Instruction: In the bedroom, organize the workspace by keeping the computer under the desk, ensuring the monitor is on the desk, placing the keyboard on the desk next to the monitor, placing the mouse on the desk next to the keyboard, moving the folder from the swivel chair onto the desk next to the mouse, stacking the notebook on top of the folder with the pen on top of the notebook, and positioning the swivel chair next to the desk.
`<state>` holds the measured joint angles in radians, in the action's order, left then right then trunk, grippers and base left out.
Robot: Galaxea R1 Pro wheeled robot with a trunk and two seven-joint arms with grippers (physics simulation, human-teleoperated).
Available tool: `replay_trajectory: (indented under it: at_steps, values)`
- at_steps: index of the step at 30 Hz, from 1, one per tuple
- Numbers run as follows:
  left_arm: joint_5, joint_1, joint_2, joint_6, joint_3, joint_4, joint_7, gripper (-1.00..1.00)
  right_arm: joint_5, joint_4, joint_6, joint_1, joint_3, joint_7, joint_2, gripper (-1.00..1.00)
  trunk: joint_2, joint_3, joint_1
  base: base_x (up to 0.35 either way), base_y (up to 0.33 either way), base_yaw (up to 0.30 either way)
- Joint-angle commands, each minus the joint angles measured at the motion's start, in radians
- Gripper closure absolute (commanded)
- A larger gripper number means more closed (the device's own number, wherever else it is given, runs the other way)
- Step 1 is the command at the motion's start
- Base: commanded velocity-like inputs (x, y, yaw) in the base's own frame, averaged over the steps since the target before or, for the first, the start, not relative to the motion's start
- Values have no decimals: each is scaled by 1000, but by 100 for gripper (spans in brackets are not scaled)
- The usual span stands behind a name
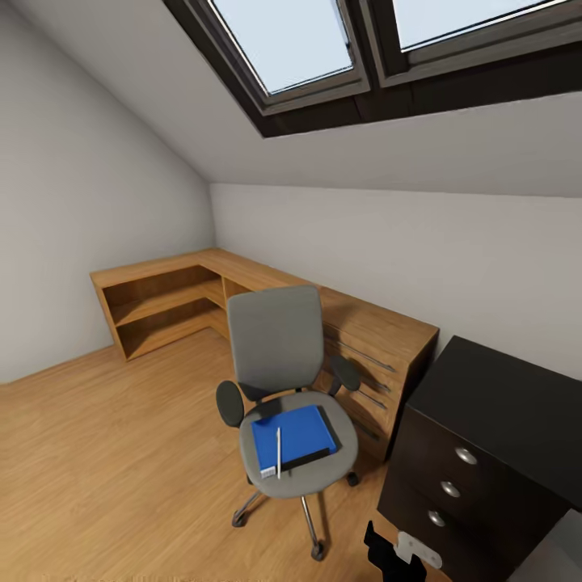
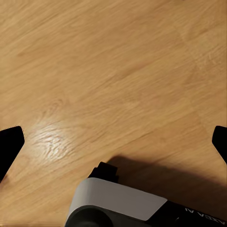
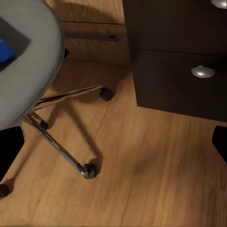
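The chair (image 1: 287, 388) stood on the wooden floor (image 1: 105, 461) in the attic room, its grey back turned toward the low wooden shelf unit (image 1: 242, 303) that ran along the wall and round the corner. On the seat lay the blue folder (image 1: 293, 436), flat, its black edge toward the front of the seat. A thin pale pen (image 1: 278, 451) rested on top of the folder, running lengthwise and reaching past its front edge. A small pale-edged item sat at the folder's front left corner; whether this was the notebook could not be told.

The black table (image 1: 501, 404) stood to the right of the chair, just beside the end of the shelf unit. Its drawer unit (image 1: 440, 485) faced the chair, with three round silver knobs in a column. The visible part of the table top was bare. Two skylights (image 1: 364, 40) were set in the sloping ceiling above.

In the right wrist view the right hand (image 3: 116, 142) hung over the floor between the chair's chrome base (image 3: 61, 146) and the drawer unit (image 3: 179, 66); its dark fingertips (image 3: 9, 149) stood at opposite edges of the picture, wide apart, with nothing between them. A corner of the folder (image 3: 4, 49) showed on the seat.

In the left wrist view the left hand (image 2: 116, 142) pointed down at bare floor (image 2: 113, 71), its fingertips (image 2: 9, 146) likewise spread wide and gripping nothing.
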<state>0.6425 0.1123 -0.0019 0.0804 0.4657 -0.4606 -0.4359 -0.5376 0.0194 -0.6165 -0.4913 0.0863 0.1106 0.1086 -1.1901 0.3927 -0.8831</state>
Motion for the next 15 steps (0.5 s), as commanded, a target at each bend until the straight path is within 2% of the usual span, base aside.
replay_trajectory:
  at_steps: [1, 15]
  values:
    - [11, 1, 1, 6, 8, 0, -6, -100, -2, 2, -3, -1, 9, 6, 0, -100, -1, 2, 0, 0, 0, 209]
    - [10, 1, 1, 7, 8, 0, -7, -100, -2, 2, -3, -1, 9, 6, 0, -100, -1, 18, 0, 0, 0, 203]
